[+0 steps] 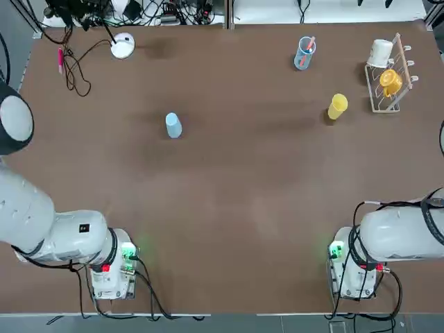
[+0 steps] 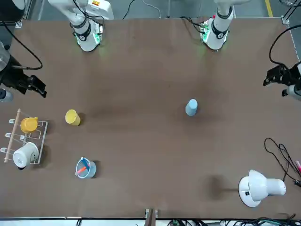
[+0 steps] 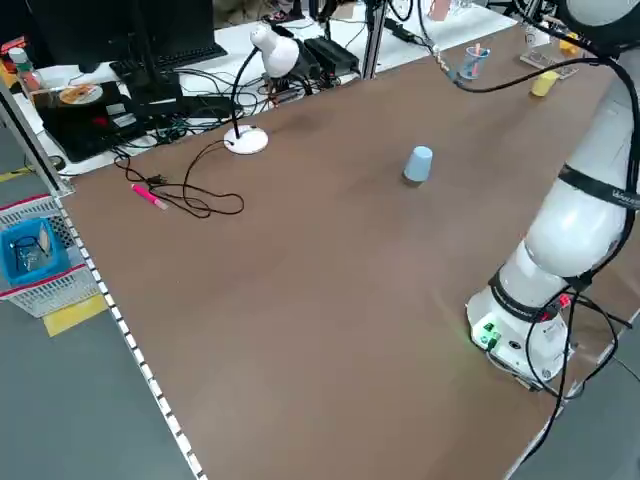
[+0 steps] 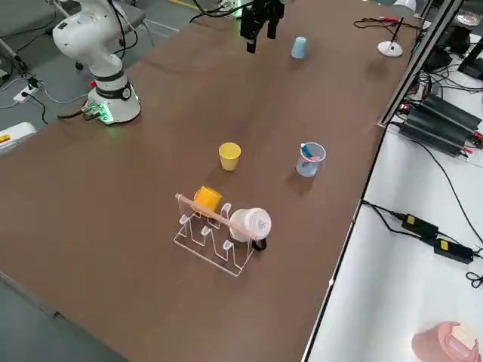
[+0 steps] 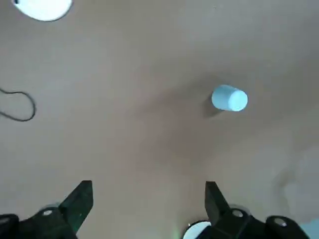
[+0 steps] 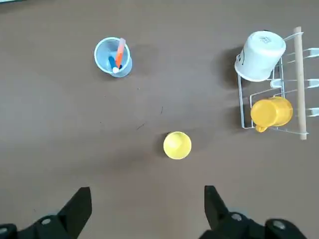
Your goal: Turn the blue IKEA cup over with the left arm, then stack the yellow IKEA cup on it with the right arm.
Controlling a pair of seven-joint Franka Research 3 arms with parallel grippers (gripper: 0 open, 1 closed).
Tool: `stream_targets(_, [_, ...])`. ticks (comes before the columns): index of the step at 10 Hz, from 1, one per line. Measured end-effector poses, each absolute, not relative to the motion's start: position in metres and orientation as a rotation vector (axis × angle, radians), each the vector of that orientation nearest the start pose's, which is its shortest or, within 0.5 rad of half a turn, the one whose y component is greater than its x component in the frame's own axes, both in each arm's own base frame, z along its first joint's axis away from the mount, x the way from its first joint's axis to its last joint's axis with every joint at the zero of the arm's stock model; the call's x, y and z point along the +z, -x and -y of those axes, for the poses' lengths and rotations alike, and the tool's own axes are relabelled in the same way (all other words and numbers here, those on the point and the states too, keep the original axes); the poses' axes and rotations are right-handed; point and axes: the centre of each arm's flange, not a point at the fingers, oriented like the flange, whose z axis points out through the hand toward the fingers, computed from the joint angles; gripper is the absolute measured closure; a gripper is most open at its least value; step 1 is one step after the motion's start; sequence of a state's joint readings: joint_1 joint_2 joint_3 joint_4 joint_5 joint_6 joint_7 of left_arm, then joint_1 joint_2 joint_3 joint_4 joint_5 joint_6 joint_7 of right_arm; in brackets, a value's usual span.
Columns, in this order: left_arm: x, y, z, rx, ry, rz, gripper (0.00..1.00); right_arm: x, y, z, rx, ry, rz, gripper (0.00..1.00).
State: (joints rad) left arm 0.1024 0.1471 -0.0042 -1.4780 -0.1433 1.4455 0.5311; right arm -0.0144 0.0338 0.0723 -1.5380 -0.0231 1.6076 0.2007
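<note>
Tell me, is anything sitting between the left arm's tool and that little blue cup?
Nothing visible is. In the left wrist view the left tool hangs open above bare table, with the blue cup standing alone ahead of it. The lamp and its cable lie well off to the side.

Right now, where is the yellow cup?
In the top view the yellow cup stands on the table's right side, between the see-through tumbler and the cup rack, touching neither.

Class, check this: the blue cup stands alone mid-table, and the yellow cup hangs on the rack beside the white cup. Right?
Not quite. The yellow cup stands on the table, apart from the rack, as the right side view shows. The blue cup does stand alone mid-table.
</note>
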Motion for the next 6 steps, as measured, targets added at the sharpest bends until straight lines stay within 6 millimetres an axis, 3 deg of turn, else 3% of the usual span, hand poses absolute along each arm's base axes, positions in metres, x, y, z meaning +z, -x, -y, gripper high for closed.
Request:
stream_targets(2, [0.557, -0.590, -0.021, 0.241, 3.244, -0.927, 0.01, 0.624, -0.568, -0.030, -0.059, 3.149, -0.224, 0.00])
stream_targets(3, [0.551, -0.593, -0.024, 0.210, 3.259, -1.077, 0.01, 0.624, -0.568, -0.030, -0.059, 3.149, -0.224, 0.00])
stream_targets(6, [0.509, -0.606, -0.077, -0.054, 3.331, -1.580, 0.01, 0.624, -0.568, -0.030, -0.060, 3.149, -0.225, 0.00])
